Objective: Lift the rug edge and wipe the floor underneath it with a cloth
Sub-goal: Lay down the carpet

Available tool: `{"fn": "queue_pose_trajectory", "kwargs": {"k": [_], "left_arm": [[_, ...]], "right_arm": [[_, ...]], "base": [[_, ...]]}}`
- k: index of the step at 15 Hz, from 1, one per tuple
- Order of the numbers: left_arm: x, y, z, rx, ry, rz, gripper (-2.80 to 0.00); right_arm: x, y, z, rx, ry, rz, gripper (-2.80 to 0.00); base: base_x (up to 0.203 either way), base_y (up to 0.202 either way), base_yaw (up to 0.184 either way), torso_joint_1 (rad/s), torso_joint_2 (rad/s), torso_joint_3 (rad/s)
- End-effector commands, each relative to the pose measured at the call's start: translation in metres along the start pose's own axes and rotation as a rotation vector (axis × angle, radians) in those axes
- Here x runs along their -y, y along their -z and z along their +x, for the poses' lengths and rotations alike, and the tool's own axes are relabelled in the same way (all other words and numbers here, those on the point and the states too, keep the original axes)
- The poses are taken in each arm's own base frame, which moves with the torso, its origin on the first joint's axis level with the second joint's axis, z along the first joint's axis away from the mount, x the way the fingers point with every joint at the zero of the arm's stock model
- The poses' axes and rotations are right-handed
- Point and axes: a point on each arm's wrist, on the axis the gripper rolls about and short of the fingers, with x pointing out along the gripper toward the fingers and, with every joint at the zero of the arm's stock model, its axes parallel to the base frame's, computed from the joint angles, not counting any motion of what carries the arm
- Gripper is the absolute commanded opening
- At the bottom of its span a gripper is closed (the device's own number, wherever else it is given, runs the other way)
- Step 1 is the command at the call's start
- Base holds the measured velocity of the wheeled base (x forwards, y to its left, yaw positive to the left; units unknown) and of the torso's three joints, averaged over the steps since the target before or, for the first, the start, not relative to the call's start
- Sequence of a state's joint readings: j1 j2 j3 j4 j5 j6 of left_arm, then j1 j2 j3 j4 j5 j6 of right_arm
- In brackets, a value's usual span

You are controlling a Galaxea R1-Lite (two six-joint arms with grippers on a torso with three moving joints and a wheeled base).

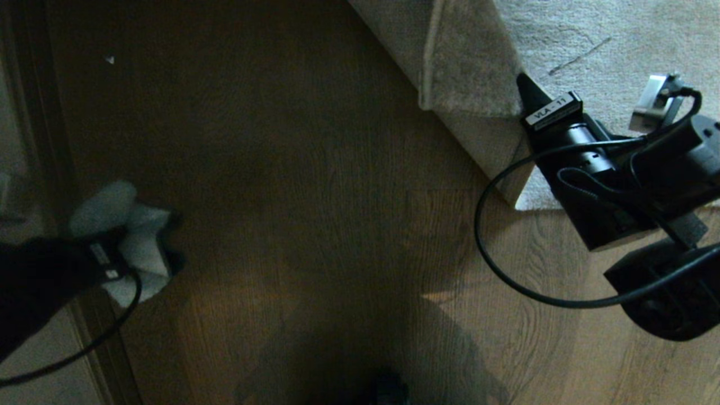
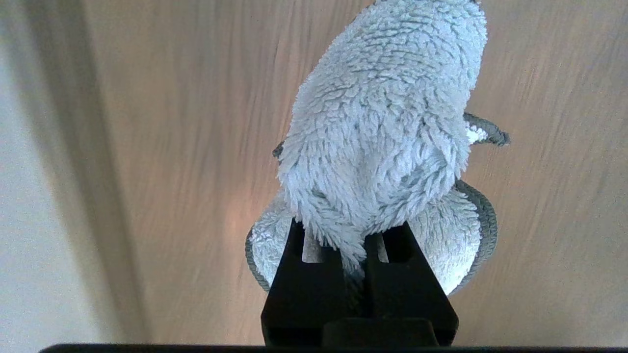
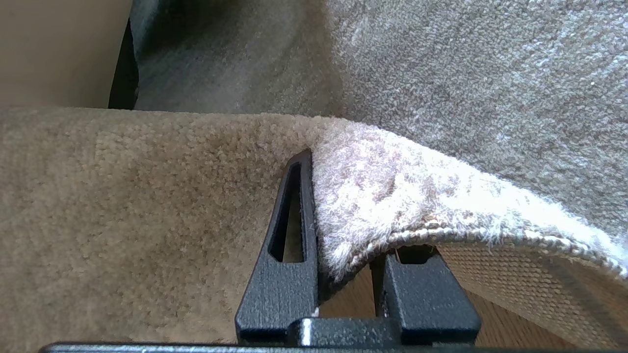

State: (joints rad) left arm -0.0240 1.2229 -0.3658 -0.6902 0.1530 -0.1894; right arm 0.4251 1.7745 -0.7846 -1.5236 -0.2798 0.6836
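Left gripper (image 2: 360,245) at the head view's left margin, clamped on the cloth (image 2: 382,122), which bulges beyond its fingertips above the floor (image 1: 315,214). Right gripper (image 3: 343,235) at upper right, pinching the rug edge (image 3: 392,215), raised off the planks

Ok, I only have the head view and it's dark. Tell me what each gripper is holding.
Observer: The left wrist view shows the left gripper shut on the cloth, which bunches out past the fingertips.
Operator: Now the right one.
Observer: In the right wrist view the right gripper is clamped on the rug edge, one finger on the pile, the other under the backing.
Operator: Say whether the edge is off the floor.
Observer: Yes, it is lifted; the floor shows beneath it between the fingers.
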Motion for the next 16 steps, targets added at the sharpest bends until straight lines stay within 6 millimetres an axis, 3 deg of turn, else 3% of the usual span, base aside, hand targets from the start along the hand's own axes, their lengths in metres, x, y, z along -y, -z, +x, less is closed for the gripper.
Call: {"fn": "queue_pose_trajectory", "kwargs": {"k": [1, 4, 8, 12, 16], "left_arm": [[-0.012, 0.028, -0.044, 0.006, 0.007, 0.023, -2.80], [-0.023, 0.064, -0.075, -0.032, 0.043, 0.092, -2.80], [-0.032, 0.082, -0.109, -0.048, 0.040, 0.112, -2.80], [-0.044, 0.111, -0.156, -0.005, 0.076, 0.119, -2.80], [-0.049, 0.129, -0.177, 0.036, 0.132, 0.142, -2.80]], "right_arm": [[-0.001, -0.003, -0.002, 0.027, -0.019, 0.013, -2.80], [-0.001, -0.002, -0.003, 0.025, -0.017, 0.012, -2.80], [0.000, -0.002, -0.003, 0.025, -0.014, 0.011, -2.80], [0.001, 0.000, -0.003, 0.019, -0.010, 0.010, -2.80], [0.002, 0.001, -0.003, 0.016, -0.008, 0.008, -2.80]], "base": [[0.000, 0.000, 0.000, 0.000, 0.00, 0.000], [0.000, 0.000, 0.000, 0.000, 0.00, 0.000], [0.000, 0.000, 0.000, 0.000, 0.00, 0.000], [0.000, 0.000, 0.000, 0.000, 0.00, 0.000], [0.000, 0.000, 0.000, 0.000, 0.00, 0.000]]}}
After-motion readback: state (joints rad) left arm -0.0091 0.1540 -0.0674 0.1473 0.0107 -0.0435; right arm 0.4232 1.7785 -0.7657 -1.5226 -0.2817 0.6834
